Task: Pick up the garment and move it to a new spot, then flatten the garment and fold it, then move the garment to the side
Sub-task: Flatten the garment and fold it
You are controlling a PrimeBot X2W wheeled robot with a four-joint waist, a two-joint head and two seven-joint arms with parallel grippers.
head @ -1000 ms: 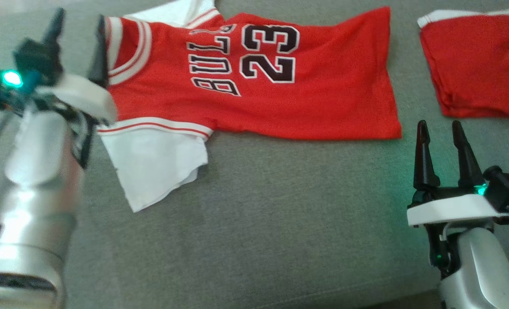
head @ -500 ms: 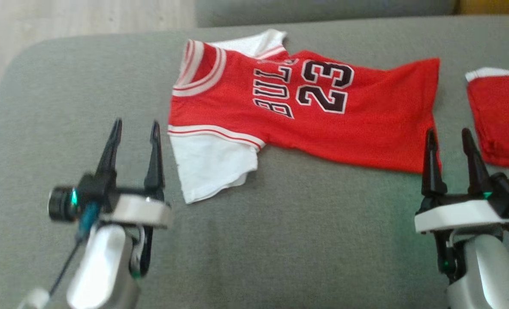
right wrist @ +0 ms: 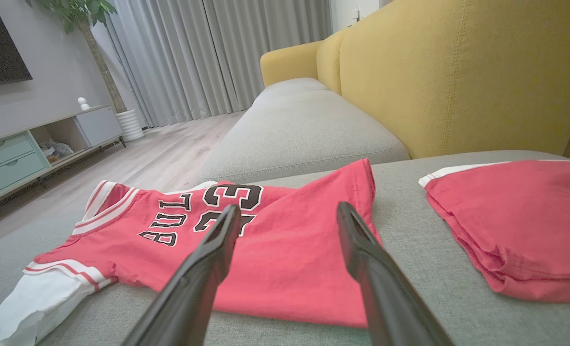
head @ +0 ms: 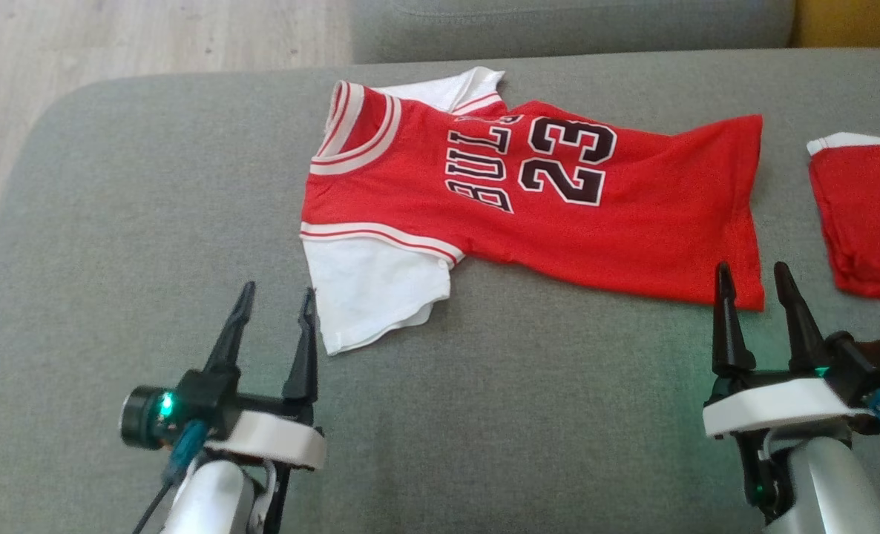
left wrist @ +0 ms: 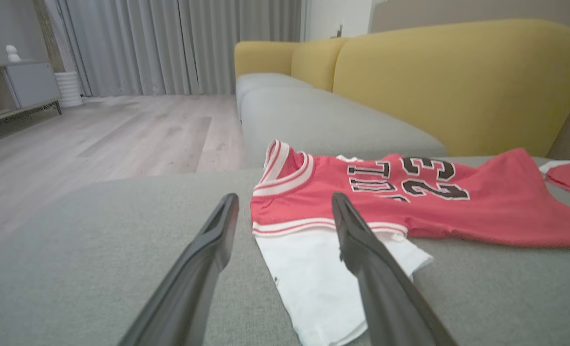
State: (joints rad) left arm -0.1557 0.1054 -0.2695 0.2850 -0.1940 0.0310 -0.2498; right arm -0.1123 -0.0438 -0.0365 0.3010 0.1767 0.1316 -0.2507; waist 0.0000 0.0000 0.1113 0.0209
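Observation:
The garment (head: pixel 529 200) is a red jersey with white sleeves and "BULLS 23" in black. It lies spread flat on the grey sofa seat (head: pixel 150 222), collar to the left, hem to the right. The same garment (left wrist: pixel 410 202) lies just beyond my left fingers, and in the right wrist view the garment (right wrist: pixel 275 240) is under my fingertips. My left gripper (head: pixel 275 295) hovers open at the lower left, beside the near white sleeve (head: pixel 369 285). Near the hem corner my right gripper (head: pixel 753 271) stands open and holds nothing.
A second folded red cloth (head: pixel 867 215) lies at the right edge of the seat. Yellow sofa backrests (right wrist: pixel 458 77) rise behind. Wooden floor (left wrist: pixel 97 139) lies past the seat's left end, with a low cabinet (right wrist: pixel 40 139) and curtains beyond.
My left gripper has drawn back from near the collar to the lower left, open. The head camera has tilted, so the whole picture has shifted. The jersey lies still.

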